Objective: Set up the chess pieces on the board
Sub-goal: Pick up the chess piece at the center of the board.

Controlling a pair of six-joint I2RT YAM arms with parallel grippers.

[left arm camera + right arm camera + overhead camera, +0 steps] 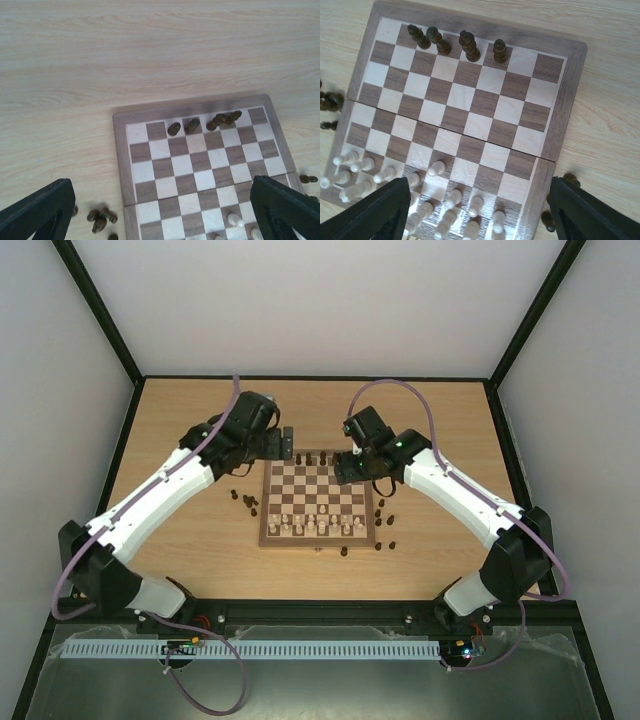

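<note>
The board [268, 502] lies mid-table, pale chessmen [310, 526] filling its near rows. Several dark chess pieces [470, 46] stand along its far row; the left wrist view shows the same ones [192, 125]. More dark pieces lie loose on the table to the left [245, 502], to the right [385, 520] and in front of the board [343, 551]. My left gripper [287, 443] hangs over the far left corner, open and empty [161, 187]. My right gripper [348, 465] hovers above the board's right half, open and empty [480, 186].
A small heap of dark pieces [100, 219] lies just off the board's left rim [119, 150]. Several more dark ones [570, 180] sit beside the right rim [570, 115]. Black frame posts and grey walls enclose the table [180, 410].
</note>
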